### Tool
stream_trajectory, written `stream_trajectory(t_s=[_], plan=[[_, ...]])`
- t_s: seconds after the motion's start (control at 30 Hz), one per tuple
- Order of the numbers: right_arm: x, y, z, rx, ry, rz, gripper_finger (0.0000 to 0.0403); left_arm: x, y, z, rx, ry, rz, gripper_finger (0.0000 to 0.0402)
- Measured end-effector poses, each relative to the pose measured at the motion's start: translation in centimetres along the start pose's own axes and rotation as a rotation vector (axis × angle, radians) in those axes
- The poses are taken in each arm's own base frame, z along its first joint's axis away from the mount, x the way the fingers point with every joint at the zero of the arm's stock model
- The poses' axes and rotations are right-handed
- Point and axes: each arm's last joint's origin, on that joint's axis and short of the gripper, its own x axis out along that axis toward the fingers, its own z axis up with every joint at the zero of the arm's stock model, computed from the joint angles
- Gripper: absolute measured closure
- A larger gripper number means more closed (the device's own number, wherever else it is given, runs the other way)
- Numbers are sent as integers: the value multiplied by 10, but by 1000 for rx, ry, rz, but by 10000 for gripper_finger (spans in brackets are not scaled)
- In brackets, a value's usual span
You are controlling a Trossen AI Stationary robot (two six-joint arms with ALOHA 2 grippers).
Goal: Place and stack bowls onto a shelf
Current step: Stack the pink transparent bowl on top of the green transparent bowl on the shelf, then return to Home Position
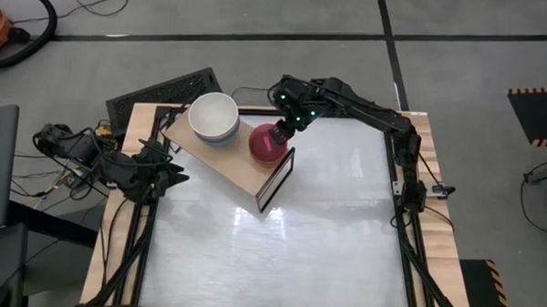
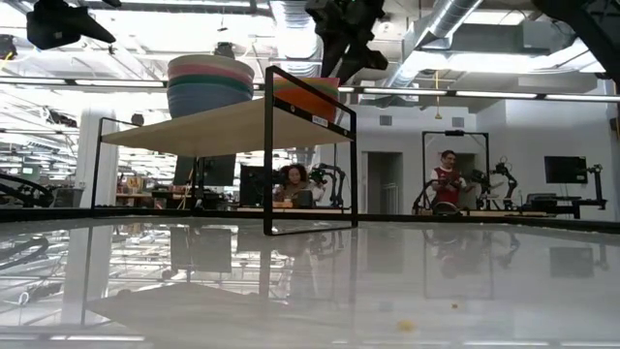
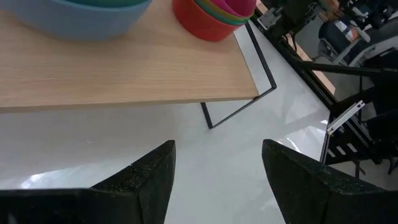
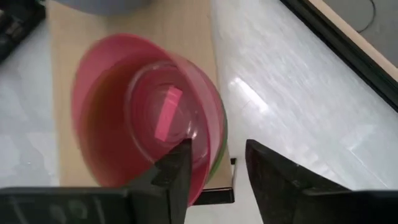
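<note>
The light-wood shelf (image 1: 229,161) stands at the table's far left on its black frame. It carries two stacks of bowls: one with a white bowl (image 1: 213,117) on top and a blue-grey one (image 2: 208,100) at the bottom, and one with a magenta bowl (image 1: 268,142) on top and a red one (image 3: 202,22) at the bottom. My right gripper (image 4: 217,155) hangs open over the magenta-topped stack. One finger is above the bowl's inside, the other is outside its rim (image 4: 214,140), and gaps show on both sides. My left gripper (image 3: 217,158) waits open at the table's left edge.
A black keyboard-like slab (image 1: 162,90) lies beyond the table's far left corner. The shelf's black end frame (image 1: 275,179) stands upright beside the magenta-topped stack. The white tabletop (image 1: 279,254) stretches near and right of the shelf. People sit in the room behind (image 2: 447,174).
</note>
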Motion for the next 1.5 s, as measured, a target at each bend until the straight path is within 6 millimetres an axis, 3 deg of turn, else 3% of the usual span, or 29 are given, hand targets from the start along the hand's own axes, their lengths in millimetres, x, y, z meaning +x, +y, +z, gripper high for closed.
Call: stream_trajectory(t_s=[0.2,0.4,0.9,1.2,1.3,1.5], plan=[[-29,1,5,-9,-141,72,229,0,0,0,11,0,0,175],[-32,10,14,-92,-257,121,252,0,0,0,11,0,0,175],[13,-2,25,-65,-173,75,271,0,0,0,14,0,4,175],[10,-7,30,-51,-204,84,271,0,1,-1,21,4,15,175],[-14,-4,33,-57,-253,169,271,0,2,0,20,-7,20,175],[-91,3,22,-125,-426,340,271,0,-4,3,2,-46,-28,175]])
